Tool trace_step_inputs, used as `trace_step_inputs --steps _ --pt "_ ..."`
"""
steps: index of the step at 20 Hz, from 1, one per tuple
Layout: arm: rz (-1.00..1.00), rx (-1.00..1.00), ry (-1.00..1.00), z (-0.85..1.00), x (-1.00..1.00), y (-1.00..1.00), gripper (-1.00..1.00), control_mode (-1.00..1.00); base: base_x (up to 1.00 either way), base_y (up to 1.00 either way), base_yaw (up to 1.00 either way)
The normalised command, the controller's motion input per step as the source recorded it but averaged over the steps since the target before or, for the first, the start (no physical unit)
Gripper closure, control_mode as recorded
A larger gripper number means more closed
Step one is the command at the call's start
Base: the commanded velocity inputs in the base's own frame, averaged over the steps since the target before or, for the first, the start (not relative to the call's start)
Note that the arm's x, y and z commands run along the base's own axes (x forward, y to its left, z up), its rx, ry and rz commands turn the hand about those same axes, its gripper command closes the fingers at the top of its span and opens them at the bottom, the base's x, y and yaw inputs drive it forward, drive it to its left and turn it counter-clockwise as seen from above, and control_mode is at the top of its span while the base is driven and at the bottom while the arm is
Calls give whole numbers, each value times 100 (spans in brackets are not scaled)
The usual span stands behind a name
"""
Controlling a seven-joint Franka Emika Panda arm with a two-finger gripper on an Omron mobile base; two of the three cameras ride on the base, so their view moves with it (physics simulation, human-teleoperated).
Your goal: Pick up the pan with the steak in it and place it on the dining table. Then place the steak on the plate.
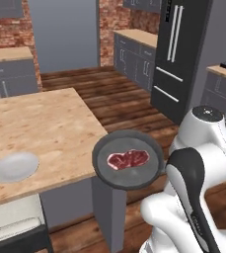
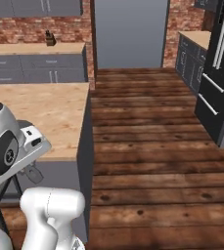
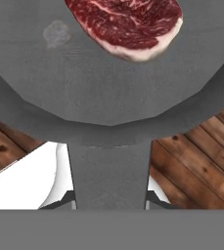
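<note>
The dark grey pan (image 1: 127, 178) hangs at the near right corner of the dining table (image 1: 50, 123), partly over the wood top and partly over the floor. Whether it touches the top I cannot tell. The red steak (image 1: 128, 159) lies flat in the middle of the pan. In the hand view the steak (image 3: 128, 22) sits on the far side of the pan (image 3: 103, 83), and my gripper (image 3: 109, 199) is shut on the pan's handle, which runs down between the fingers. The pale plate (image 1: 16, 165) rests on the table's near left part, well apart from the pan.
A black fridge (image 1: 183, 54) stands at the right, with grey wall counters (image 2: 35, 63) behind the table. A pale stool seat (image 1: 11, 225) sits below the table's near edge. Open wood floor (image 2: 152, 146) lies right of the table.
</note>
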Motion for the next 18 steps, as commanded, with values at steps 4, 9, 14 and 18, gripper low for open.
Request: trace_step_inputs --steps 4,9,14,18 --pt "0 0 0 0 0 0 100 100 -1 72 -8" --pt "0 0 0 0 0 0 100 100 0 0 0" --pt "0 0 0 0 0 0 100 100 48 2 -1" --pt "0 0 0 0 0 0 100 100 65 2 0"
